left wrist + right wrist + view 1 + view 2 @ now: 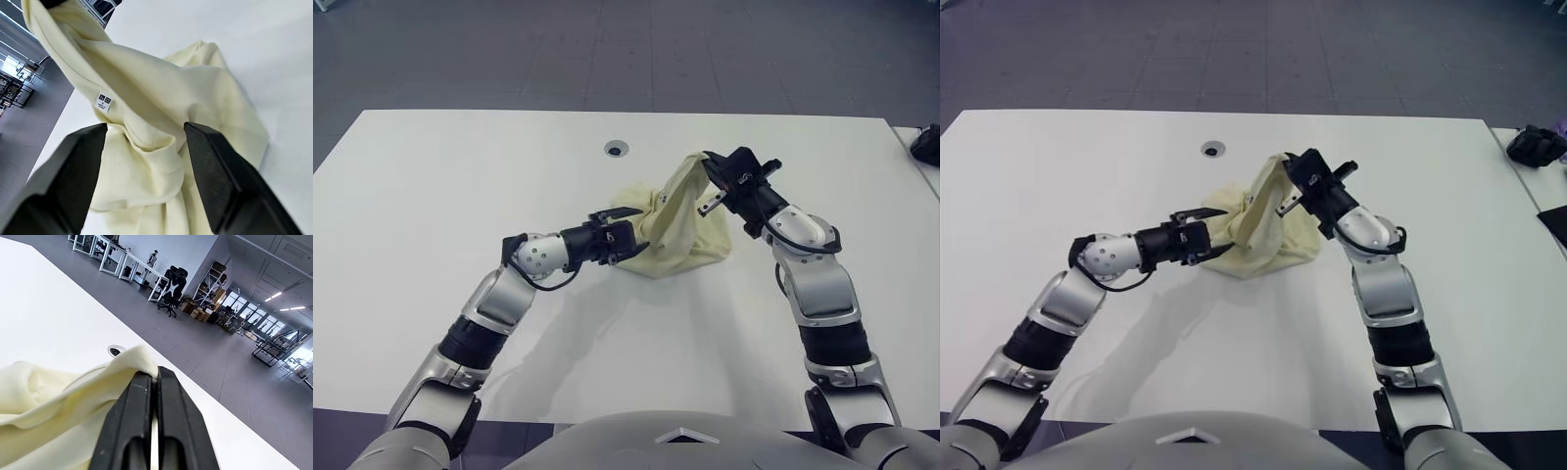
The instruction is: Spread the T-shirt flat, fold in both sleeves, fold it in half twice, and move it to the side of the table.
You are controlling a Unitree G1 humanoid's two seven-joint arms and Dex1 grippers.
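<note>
**Left eye view:** One pale yellow T-shirt [680, 230] sits bunched near the middle of the white table [460, 166]. One end is held up off the surface by the right gripper [708, 162], and the rest is heaped on the tabletop. There are two grippers at the cloth. The left gripper [634, 235] lies low at the heap's left edge. A single round cable port [616, 148] is set in the table beyond the shirt, apart from it. The folds hide which part is sleeve and which is hem.

**Right eye view:** The same scene, with one dark object [1533, 145] in fuller sight on a neighbouring surface at far right. What it is cannot be made out.

**Left wrist view:** The left gripper's two black fingers [73, 171] stand wide apart, with a thick fold of the shirt lying between them. Whether either pad touches the cloth is unclear. One small white label [103, 102] is sewn to the fabric, its print too small to read. The raised end of the shirt runs out of frame.

**Right wrist view:** The right gripper's two fingers [129, 426] are pressed together, pinching an edge of the shirt at their tips. Beyond lie the cable port, a grey floor and a row of desks with office chairs [171, 286].
</note>
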